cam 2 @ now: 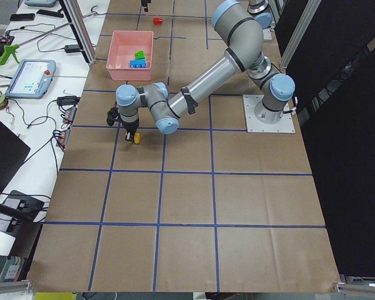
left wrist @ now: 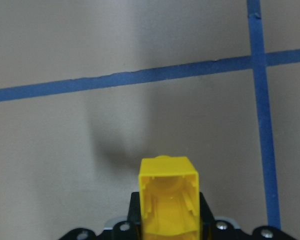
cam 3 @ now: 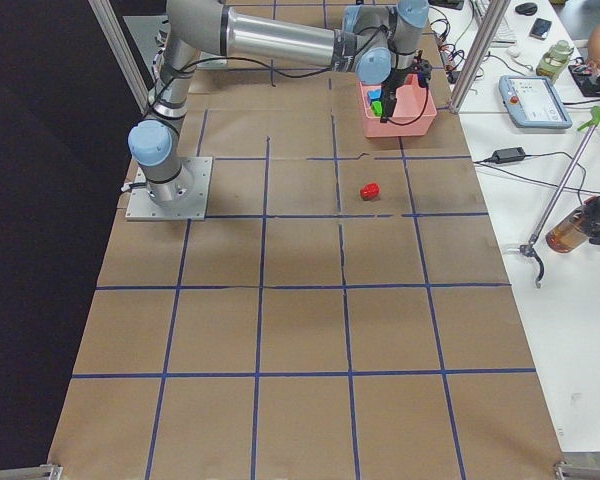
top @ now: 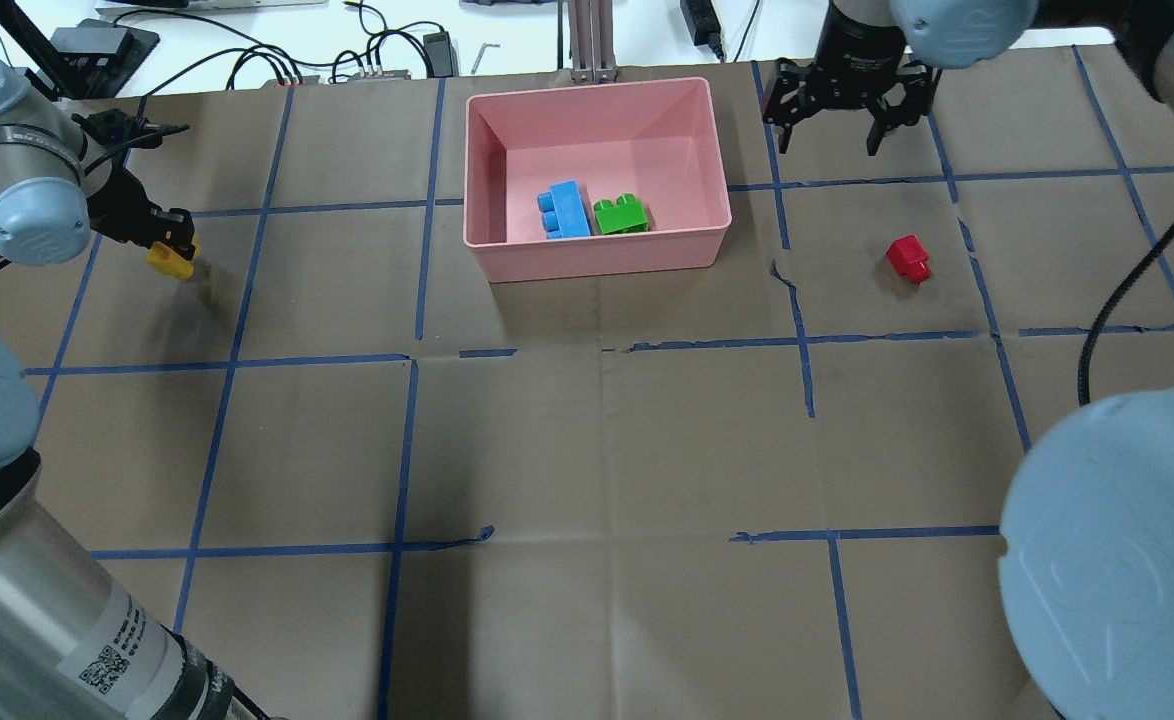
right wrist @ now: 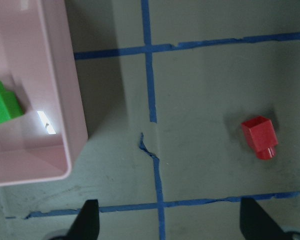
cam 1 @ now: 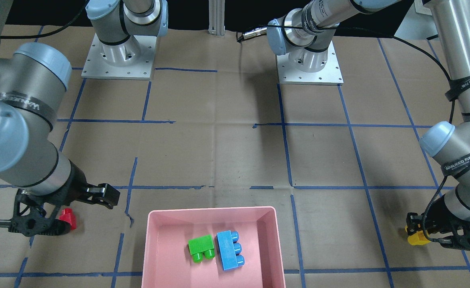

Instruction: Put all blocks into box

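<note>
Left end effector [top: 169, 243]: fingers closed on the yellow block [left wrist: 169, 200], which sticks out past the fingertips with its hollow underside facing the wrist camera. The block's shadow falls apart from it on the brown-papered counter [top: 587, 450]. It sits well left of the box [top: 597, 258], on my left side, close to a crossing of blue tape lines [left wrist: 262, 100].

Right end effector [top: 829, 125]: fingers spread wide, nothing between them. It hangs over the counter on the right side of the box, touching neither the box nor the red block [top: 908, 258].

The red block lies alone on the paper, right of the box and well apart from it, inside a taped square.

The box is on the far half of the counter, roughly midway between my 2 arms. There are 2 blocks on its floor: the blue block [top: 564, 210] and the green block [top: 619, 214], side by side and just about touching, blue on the left, both toward the box's near wall.
</note>
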`<state>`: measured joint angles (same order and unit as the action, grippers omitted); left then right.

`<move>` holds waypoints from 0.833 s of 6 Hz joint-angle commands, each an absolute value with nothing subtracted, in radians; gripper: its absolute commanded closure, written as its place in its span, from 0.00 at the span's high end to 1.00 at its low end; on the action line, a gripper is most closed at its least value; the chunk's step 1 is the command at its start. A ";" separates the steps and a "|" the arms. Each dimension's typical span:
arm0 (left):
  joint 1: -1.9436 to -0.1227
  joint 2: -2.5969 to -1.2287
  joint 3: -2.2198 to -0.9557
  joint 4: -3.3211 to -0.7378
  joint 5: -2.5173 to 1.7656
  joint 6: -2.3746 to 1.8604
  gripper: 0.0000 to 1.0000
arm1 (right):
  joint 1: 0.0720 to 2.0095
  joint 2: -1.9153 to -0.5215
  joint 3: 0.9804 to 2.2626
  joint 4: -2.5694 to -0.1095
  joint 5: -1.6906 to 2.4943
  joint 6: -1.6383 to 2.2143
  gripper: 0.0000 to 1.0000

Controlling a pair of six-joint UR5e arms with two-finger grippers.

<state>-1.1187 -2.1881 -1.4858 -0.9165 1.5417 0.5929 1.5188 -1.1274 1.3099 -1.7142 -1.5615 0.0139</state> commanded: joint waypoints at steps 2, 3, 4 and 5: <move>-1.330 -2.034 -1.482 -0.986 1.542 0.617 0.00 | 1.401 -1.158 1.385 -1.758 -1.560 -0.253 0.99; -1.430 -2.020 -1.448 -0.989 1.539 0.614 0.00 | 1.344 -1.128 1.387 -1.796 -1.557 -0.361 0.99; -1.537 -2.028 -1.425 -0.995 1.539 0.617 0.00 | 1.313 -1.067 1.387 -1.877 -1.560 -0.494 0.99; -1.654 -2.031 -1.424 -0.999 1.548 0.611 0.00 | 1.312 -1.022 1.396 -1.935 -1.556 -0.536 0.99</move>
<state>-1.5407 -2.0296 -1.4323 -0.9946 1.5415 0.6143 1.3245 -1.0701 1.3890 -1.8731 -1.5582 -0.4667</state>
